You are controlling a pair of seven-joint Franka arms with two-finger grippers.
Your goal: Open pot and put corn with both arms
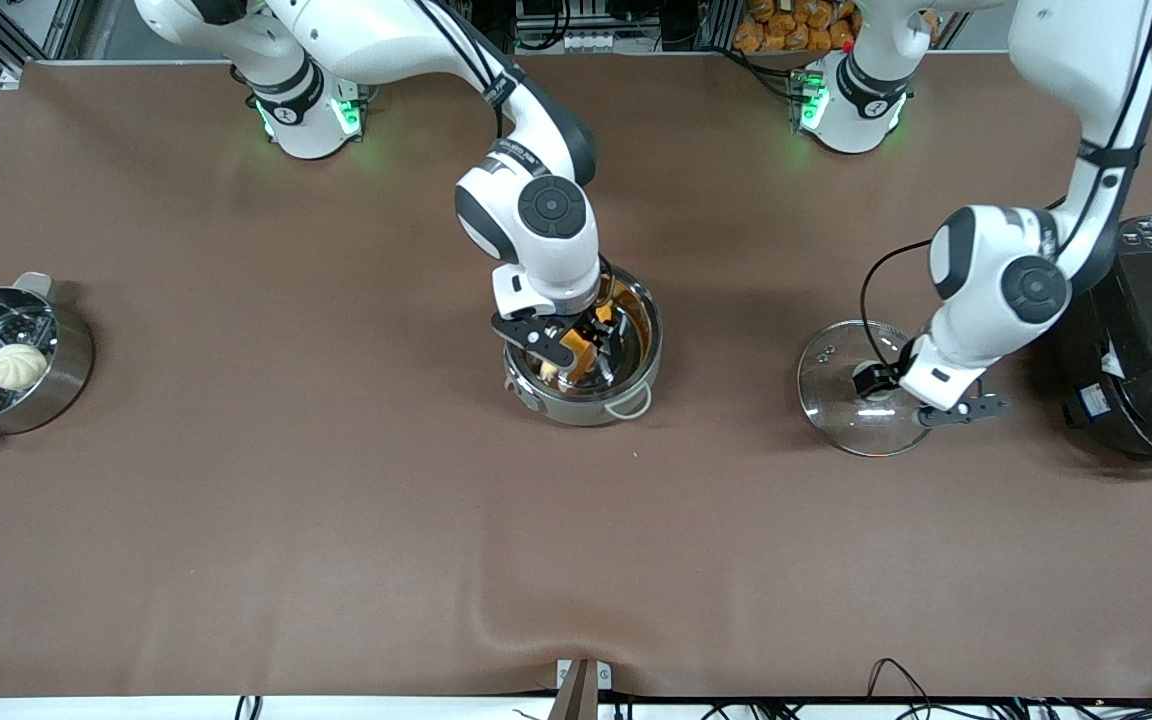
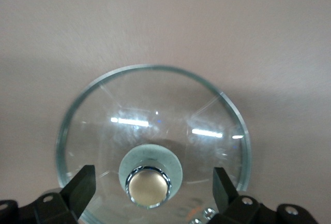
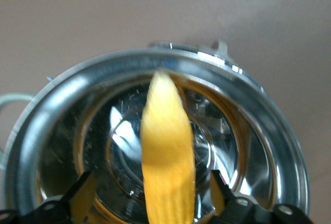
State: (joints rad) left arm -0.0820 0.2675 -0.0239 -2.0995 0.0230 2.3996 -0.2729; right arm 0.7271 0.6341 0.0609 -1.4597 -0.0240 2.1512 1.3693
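On the table in the front view, the pot (image 1: 586, 365) stands uncovered at mid-table, its lid (image 1: 851, 395) lying flat toward the left arm's end — so the opening is done. The right gripper (image 1: 576, 345) opens above the pot, letting the corn (image 1: 581, 352) drop in.

In the left wrist view, the left gripper (image 2: 152, 185) hangs over the lid with its fingers spread clear of the knob (image 2: 149, 185).

In the right wrist view, the corn shows between spread fingers (image 3: 83, 195) above the pot — seemingly let go; only withdrawal seems left.
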